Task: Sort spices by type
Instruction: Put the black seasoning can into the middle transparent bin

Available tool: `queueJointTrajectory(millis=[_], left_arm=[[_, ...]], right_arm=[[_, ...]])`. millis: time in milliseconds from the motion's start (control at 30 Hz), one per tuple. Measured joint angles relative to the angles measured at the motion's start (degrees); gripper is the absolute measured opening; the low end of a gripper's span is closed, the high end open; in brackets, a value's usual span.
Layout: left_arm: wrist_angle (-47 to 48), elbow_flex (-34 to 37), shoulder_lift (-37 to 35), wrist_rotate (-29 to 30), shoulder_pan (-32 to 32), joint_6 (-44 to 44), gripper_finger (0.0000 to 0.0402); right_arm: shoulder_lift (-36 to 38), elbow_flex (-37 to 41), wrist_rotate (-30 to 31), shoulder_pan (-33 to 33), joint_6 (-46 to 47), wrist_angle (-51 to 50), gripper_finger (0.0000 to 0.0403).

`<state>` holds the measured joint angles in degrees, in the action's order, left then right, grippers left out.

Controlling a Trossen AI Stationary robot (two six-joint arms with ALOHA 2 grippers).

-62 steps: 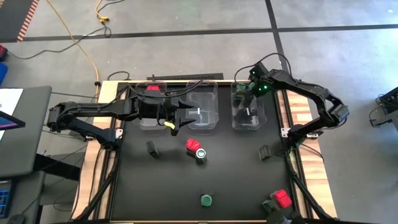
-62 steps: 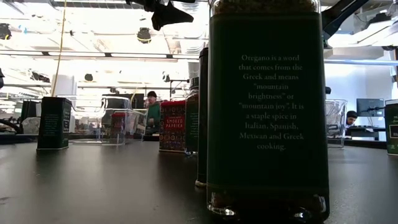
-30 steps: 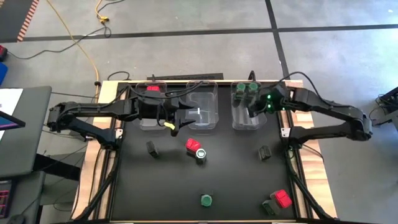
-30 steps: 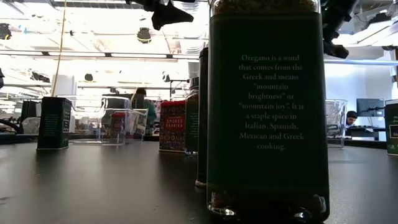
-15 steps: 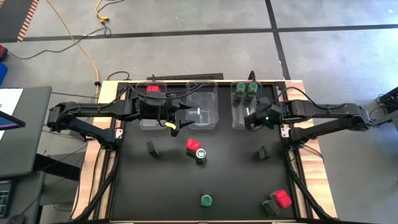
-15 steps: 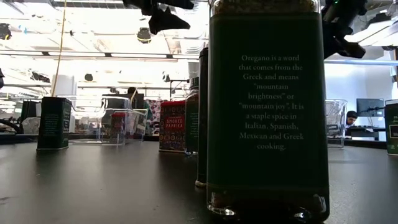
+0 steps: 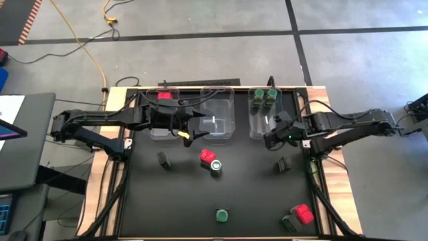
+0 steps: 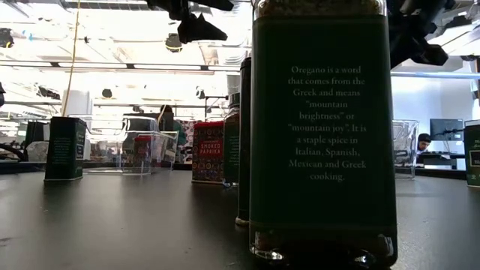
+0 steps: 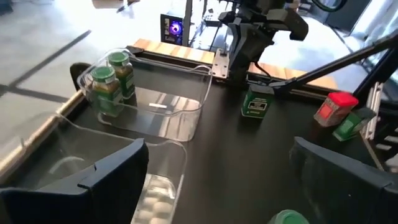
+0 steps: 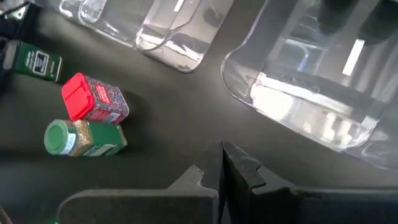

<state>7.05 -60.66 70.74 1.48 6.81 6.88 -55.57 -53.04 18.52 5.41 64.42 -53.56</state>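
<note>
The black table (image 7: 241, 201) fills the lower centre of the high view, and three clear bins (image 7: 216, 120) are lined along its upper edge: one red-topped container (image 7: 164, 96) is seen in the left bin, two green-lidded jars (image 7: 265, 96) in the right. Loose spices (image 7: 208, 156) are scattered mid-frame and at lower right. A gap between placements is judged. The left gripper (image 7: 194, 127), spread wide and empty, is held by the middle bin; the right gripper (image 7: 273, 138), closed on nothing, is poised right of centre. A reach for the dark tin (image 7: 284, 164) is likely called for.
</note>
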Motion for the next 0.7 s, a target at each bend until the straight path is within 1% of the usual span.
queueJointTrajectory(millis=[167,233,300,467,700], left_arm=[[-0.01,0.00,0.00,-0.05,0.00,5.09,0.0376],[0.00,0.00,0.00,-0.04,0.00,6.41,0.0376],[0.00,0.00,0.00,-0.04,0.00,6.86,0.0376],[0.00,0.00,0.00,-0.05,0.00,6.95,0.0376],[0.00,0.00,0.00,-0.02,-1.15,14.09,0.0376]], right_arm=[[0.00,0.00,-0.01,-0.53,-5.54,0.24,0.0033],[0.00,0.00,-0.04,-1.07,-6.25,0.17,0.0033],[0.00,0.00,-0.01,-1.08,-6.39,0.01,0.0033],[0.00,0.00,-0.13,-1.05,-10.57,-1.15,0.0033],[0.00,0.00,-0.67,-0.90,-10.25,-5.67,0.0033]])
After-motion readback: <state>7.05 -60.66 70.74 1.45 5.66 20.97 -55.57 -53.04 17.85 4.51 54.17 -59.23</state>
